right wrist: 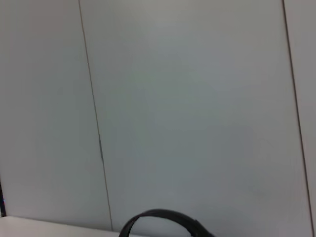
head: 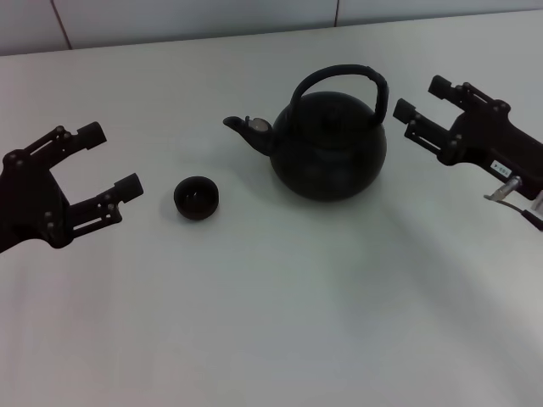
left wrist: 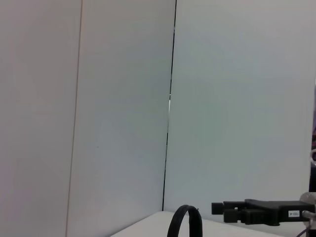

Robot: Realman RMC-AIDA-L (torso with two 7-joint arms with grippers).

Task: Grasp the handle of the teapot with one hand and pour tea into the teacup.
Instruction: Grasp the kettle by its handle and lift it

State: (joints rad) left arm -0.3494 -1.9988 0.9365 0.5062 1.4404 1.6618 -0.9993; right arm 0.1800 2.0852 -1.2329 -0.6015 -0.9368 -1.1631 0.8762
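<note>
The matte-black teapot (head: 331,146) stands on the white table (head: 271,322), spout pointing toward the robot's left. Its arched handle (head: 339,76) rises over the lid; the handle (left wrist: 185,222) also shows in the left wrist view, and the handle (right wrist: 163,219) in the right wrist view. The small black teacup (head: 197,197) sits left of the spout, upright. My left gripper (head: 109,161) hovers open left of the teacup, holding nothing. My right gripper (head: 420,100) is open just right of the teapot, near handle height, apart from it. The right gripper (left wrist: 222,212) shows in the left wrist view. No tea is visible.
A pale panelled wall (head: 195,17) runs behind the table's far edge. Bare tabletop spreads in front of the teapot and teacup.
</note>
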